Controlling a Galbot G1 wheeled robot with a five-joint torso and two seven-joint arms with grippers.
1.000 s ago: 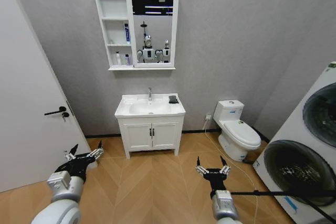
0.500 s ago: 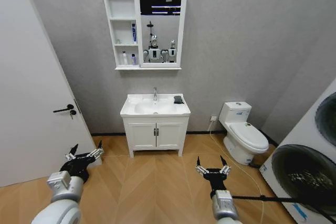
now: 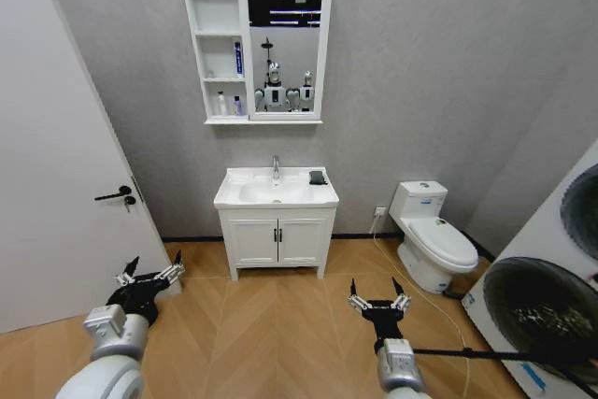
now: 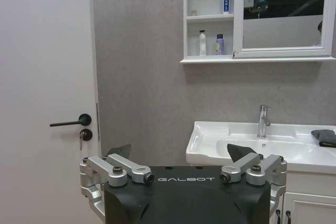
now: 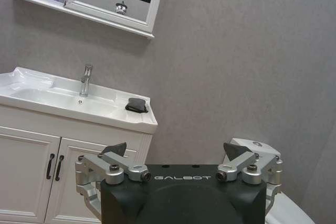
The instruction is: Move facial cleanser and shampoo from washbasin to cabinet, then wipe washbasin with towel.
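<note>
Washbasin [image 3: 277,190] against far wall, well apart from both grippers; towel [image 3: 318,178] lying as dark folded cloth on rim at basin's right rear corner, just beside chrome tap [image 3: 276,167]. Basin top otherwise bare of bottles. Cabinet [image 3: 257,48] hung above, with open niches at its left: tall blue-and-white tube [image 3: 238,58] standing in middle niche, white bottle [image 3: 221,103] and purple bottle [image 3: 235,106] side by side in lowest niche, presumably cleanser and shampoo already shelved, which would leave wiping as remaining step.

Left gripper [image 3: 149,276] held low and forward over wooden floor [image 3: 271,324], fingers spread wide, nothing between them. Right gripper [image 3: 377,293] likewise low over floor, fingers wide apart and empty. Carried thus, probably, as travel posture: arms tucked ahead of base, jaws ready, while distance to basin remains to be closed.

In left wrist view, left gripper's fingertips [image 4: 117,151] in foreground, with basin and towel far beyond and higher. In right wrist view, towel similarly far off, above and beyond open fingers [image 5: 114,149]. No contact with any task item. Door [image 3: 56,165] on left, toilet [image 3: 432,238] and washing machine [image 3: 551,296] on right, bounding approach corridor.
</note>
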